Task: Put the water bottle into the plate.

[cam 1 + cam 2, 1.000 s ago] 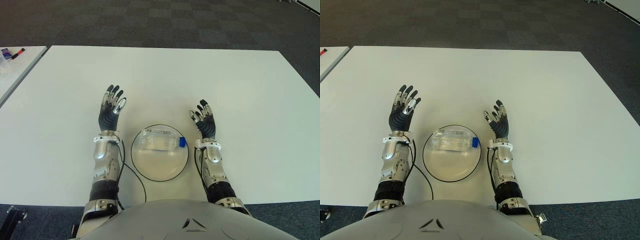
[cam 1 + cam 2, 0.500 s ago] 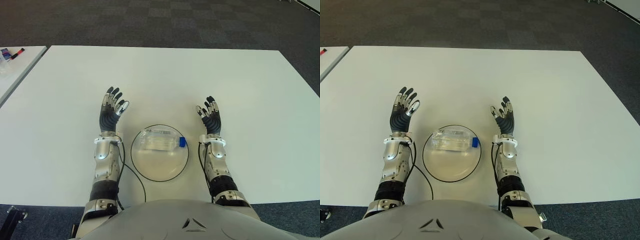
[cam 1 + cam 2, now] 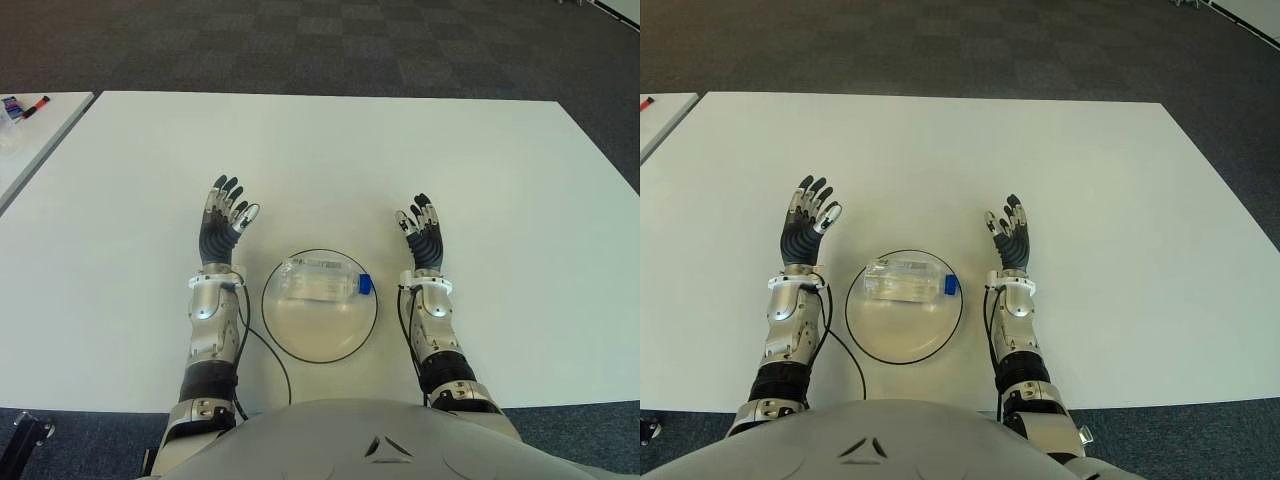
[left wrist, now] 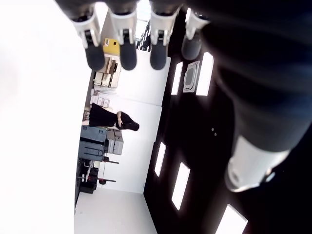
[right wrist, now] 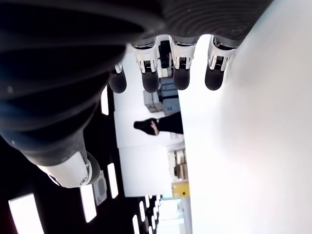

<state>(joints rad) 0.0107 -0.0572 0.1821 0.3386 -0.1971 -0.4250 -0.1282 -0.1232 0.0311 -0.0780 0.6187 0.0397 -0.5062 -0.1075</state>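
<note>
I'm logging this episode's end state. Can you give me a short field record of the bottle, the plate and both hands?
water bottle: lying on its side in the plate, blue cap toward the robot's right
plate: on the white table, between the hands
left hand: open, empty, left of the plate
right hand: open, empty, right of the plate

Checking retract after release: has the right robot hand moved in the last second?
Yes. The right robot hand has shifted to the robot's right, away from the plate, and now shows farther from the water bottle.
</note>
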